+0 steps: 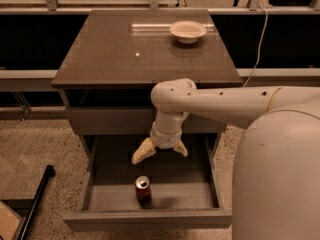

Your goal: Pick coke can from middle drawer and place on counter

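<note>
Camera view shows the middle drawer point(150, 219) pulled out, with the coke can point(143, 189) standing upright near its front panel. Above the can — apart, not touching — hangs the hand point(160, 154), its two fingers spread wide, holding nothing. A white bowl point(188, 31) sits on the surface point(115, 54) — far right corner.

Cream hand point(160, 156) over grey drawer point(150, 219); red can point(143, 189); white bowl point(188, 31); grey-brown counter point(120, 59).
</note>
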